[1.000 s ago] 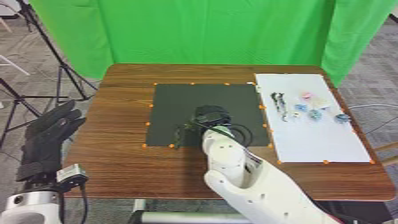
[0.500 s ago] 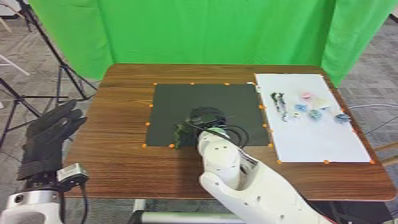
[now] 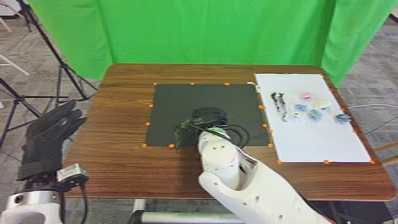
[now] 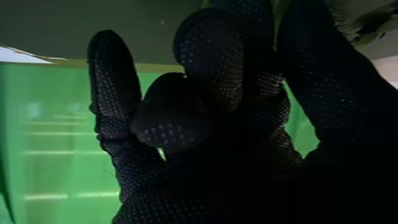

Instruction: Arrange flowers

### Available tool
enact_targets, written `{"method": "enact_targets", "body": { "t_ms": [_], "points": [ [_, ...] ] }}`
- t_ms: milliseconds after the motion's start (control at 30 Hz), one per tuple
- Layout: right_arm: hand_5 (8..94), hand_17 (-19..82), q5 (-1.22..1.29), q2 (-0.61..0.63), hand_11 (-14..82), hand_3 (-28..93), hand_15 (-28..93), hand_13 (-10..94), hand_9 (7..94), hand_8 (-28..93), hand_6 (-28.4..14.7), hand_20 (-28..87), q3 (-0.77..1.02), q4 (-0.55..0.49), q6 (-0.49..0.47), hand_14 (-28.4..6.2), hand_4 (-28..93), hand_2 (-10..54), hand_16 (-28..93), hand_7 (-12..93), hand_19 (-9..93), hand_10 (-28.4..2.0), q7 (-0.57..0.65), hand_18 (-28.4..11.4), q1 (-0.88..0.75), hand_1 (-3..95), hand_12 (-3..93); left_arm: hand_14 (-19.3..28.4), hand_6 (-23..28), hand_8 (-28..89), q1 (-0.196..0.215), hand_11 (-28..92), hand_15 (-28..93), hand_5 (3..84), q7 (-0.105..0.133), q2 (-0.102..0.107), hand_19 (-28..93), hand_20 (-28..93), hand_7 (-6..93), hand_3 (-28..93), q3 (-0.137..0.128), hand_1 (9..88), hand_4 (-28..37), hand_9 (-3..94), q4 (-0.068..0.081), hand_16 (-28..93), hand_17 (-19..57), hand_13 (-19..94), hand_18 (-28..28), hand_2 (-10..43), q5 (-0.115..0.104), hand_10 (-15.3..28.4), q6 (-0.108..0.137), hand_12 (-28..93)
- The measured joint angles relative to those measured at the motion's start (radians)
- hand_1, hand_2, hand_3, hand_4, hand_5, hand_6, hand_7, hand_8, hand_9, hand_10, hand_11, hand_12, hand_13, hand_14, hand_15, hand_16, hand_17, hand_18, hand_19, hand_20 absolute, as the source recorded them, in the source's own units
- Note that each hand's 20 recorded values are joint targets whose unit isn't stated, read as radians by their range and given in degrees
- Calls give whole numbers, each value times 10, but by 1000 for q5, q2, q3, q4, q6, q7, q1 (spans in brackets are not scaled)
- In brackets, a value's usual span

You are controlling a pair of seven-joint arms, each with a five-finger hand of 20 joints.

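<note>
Greenery (image 3: 179, 136) is just left of the right hand (image 3: 210, 115), whose grip I cannot tell; the left hand (image 3: 46, 139) is relaxed, well apart.

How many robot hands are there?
2. The left hand is just off the left side of the table; the right hand is over the black mat.
</note>
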Motion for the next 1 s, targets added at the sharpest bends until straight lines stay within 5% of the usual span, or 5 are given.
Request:
{"method": "enact_targets", "body": {
  "t_ms": [1000],
  "points": [
    [769,364,19,-20,491,638,780,757,733,-47,-159,-124,18,-52,-15,-167,-183,84,284,163,883,-255,-21,-284,-11,198,271,270,108,-97,15,341,607,389,10,17,555,56,141,820,4,261,-188,320,-1,-165,-112,200,208,62,-13,204,14,77]
  ]
}}
